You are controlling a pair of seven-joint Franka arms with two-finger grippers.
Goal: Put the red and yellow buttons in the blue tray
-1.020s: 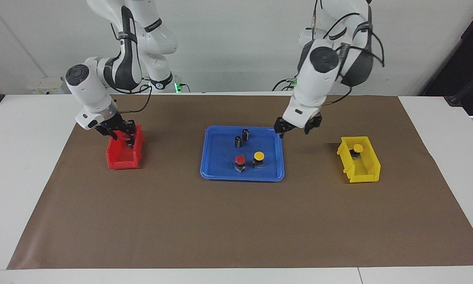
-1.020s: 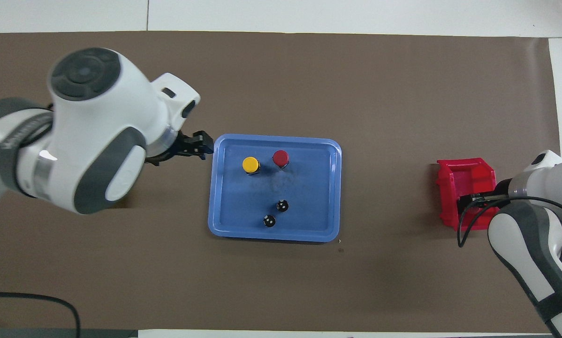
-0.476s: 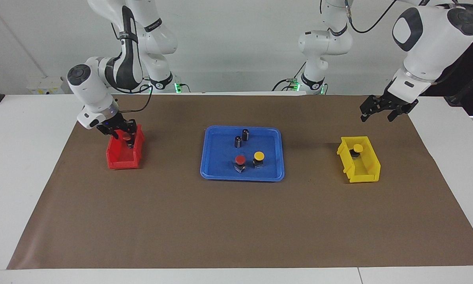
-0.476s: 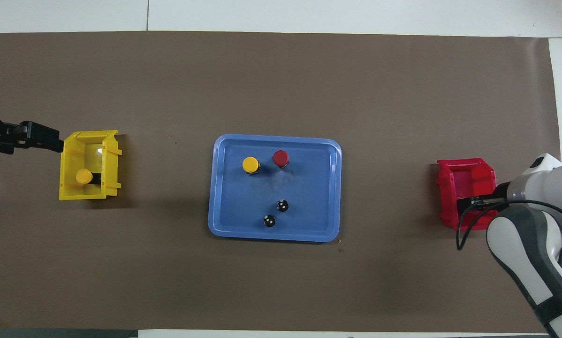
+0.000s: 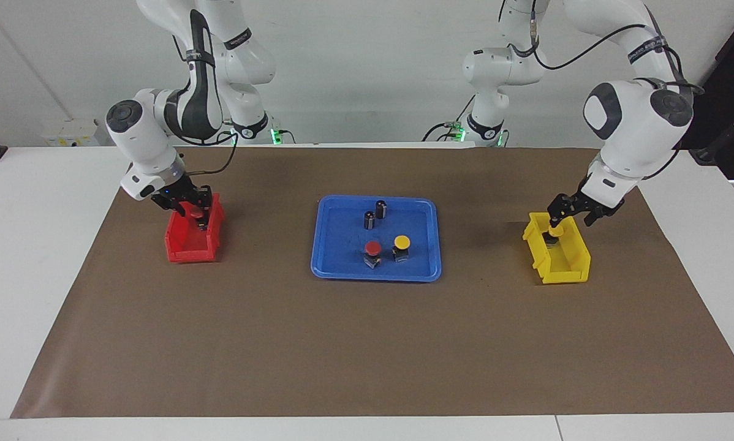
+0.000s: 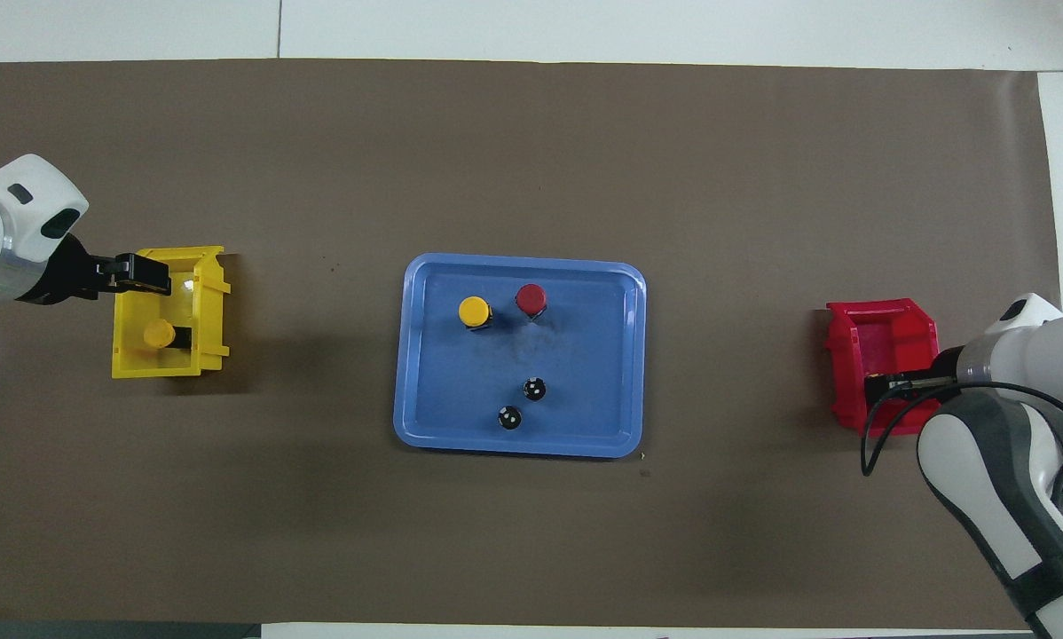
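Observation:
The blue tray [image 5: 318, 245] lies mid-table and also shows in the overhead view [image 6: 403, 355]. A red button [image 5: 372, 248] and a yellow button [image 5: 401, 242] stand in it. A second yellow button [image 5: 554, 231] stands in the yellow bin [image 5: 566, 266] at the left arm's end. My left gripper [image 5: 570, 213] hangs open just over that bin, above this button. My right gripper [image 5: 190, 207] is down in the red bin [image 5: 186, 248], open around the second red button [image 5: 193, 212]. The overhead view hides that button under the right gripper [image 6: 891, 382].
Two dark capless cylinders [image 5: 369, 219] [image 5: 381, 208] stand in the tray's end nearer the robots. Brown paper [image 5: 367, 355] covers the table between the tray and both bins.
My left gripper has swung from the tray's edge out to the left arm's end and come down over the yellow bin. My right gripper has stayed in the red bin, barely shifting.

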